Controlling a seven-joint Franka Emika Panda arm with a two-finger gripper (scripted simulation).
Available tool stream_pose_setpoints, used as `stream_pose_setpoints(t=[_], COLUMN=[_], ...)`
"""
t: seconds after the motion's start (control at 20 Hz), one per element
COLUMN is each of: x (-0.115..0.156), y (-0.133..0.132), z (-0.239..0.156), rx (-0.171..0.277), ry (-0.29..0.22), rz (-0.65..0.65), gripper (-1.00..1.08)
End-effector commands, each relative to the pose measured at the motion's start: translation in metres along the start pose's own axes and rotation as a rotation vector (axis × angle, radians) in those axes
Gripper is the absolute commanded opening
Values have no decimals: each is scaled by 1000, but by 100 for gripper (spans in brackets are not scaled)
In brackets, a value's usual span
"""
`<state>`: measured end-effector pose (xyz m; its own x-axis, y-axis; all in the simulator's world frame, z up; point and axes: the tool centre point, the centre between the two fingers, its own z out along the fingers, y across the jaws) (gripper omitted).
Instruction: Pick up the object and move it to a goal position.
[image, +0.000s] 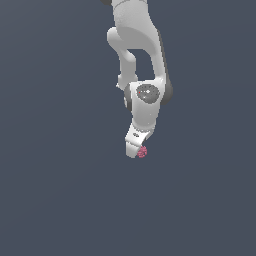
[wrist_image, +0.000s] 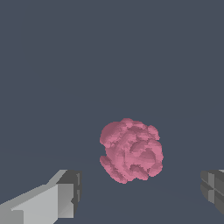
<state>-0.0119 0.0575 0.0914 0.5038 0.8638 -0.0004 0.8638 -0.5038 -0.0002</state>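
The white gripper (wrist_image: 140, 192) stands with jaws apart; the bumpy pinkish-red round lump (wrist_image: 131, 150) sits between its fingertips (wrist_image: 65, 197), untouched, with clear gaps on both sides.

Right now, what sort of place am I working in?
Apparently a bare simulated scene, not a real room: flat, featureless grey-blue ground, one white arm whose hand hangs open over a pink bumpy lump, nothing else in view.

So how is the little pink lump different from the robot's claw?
The pink lump is bumpy and round; the claw has flat, blocky fingers. The lump is pinkish-red; the claw is white and grey. In the exterior view the lump looks far smaller than the claw.
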Motion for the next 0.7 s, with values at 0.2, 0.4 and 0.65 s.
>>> stream_pose_setpoints(t=[0.2,0.4,0.65], x=[0,0,0], y=[0,-1,-1], z=[6,24,46], rx=[0,0,0], ry=[0,0,0], rz=[-1,-3,-5], gripper=[100,100,100])
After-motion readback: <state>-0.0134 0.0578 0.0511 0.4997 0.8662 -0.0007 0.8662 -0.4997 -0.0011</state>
